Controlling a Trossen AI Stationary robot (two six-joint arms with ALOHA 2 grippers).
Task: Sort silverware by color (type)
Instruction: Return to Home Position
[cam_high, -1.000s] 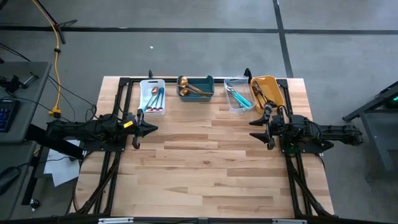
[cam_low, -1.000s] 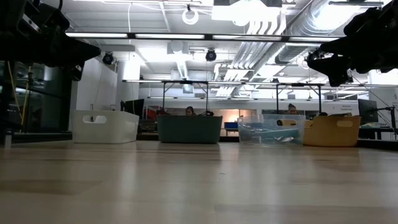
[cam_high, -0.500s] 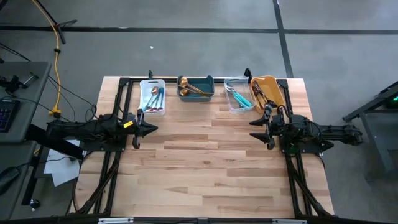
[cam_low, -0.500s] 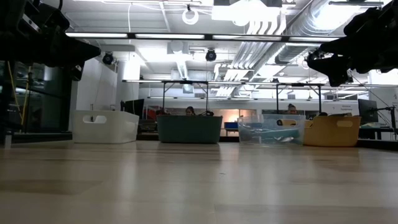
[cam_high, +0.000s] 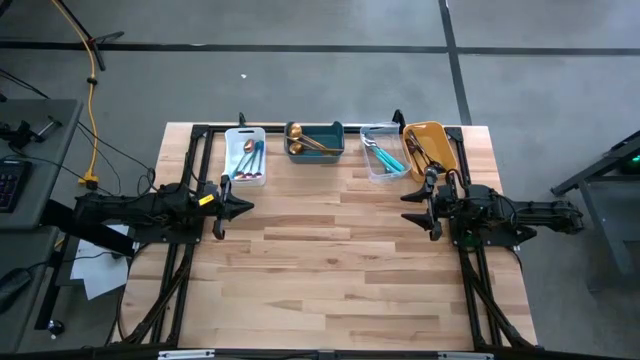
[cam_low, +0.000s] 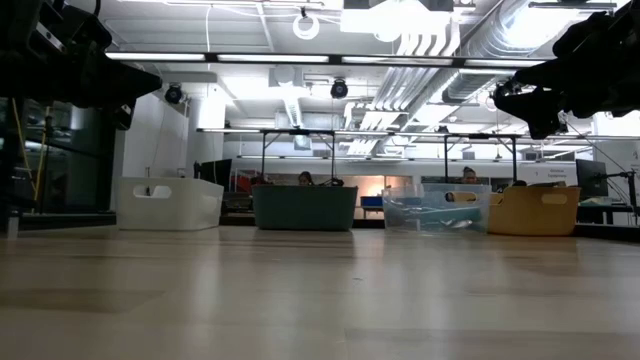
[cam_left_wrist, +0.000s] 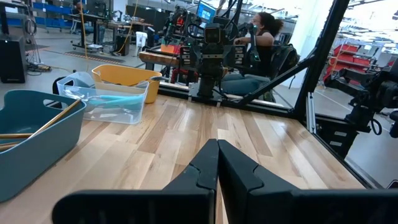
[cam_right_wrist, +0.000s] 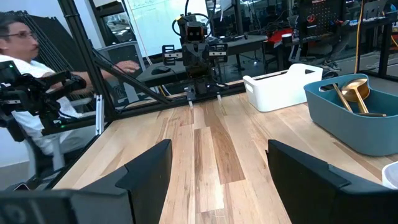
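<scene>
Along the table's (cam_high: 330, 280) far edge, the silverware (cam_high: 312, 144) lies sorted in four bins — both arms hover low at the sides.
Left to right: iridescent spoons (cam_high: 250, 157) in the white bin (cam_high: 232, 150), gold pieces (cam_high: 318, 143) in the teal bin (cam_high: 318, 129), teal-handled pieces (cam_high: 386, 157) in the clear bin (cam_high: 372, 172), dark pieces (cam_high: 418, 150) in the orange bin (cam_high: 446, 150). Over the left side, near the white bin, the left gripper (cam_high: 240, 207) shows its fingers (cam_left_wrist: 202, 171) pressed tip to tip; on the right, just short of the orange bin, the right gripper (cam_high: 410, 207) has its fingers (cam_right_wrist: 152, 165) spread wide — bare wood between them.
</scene>
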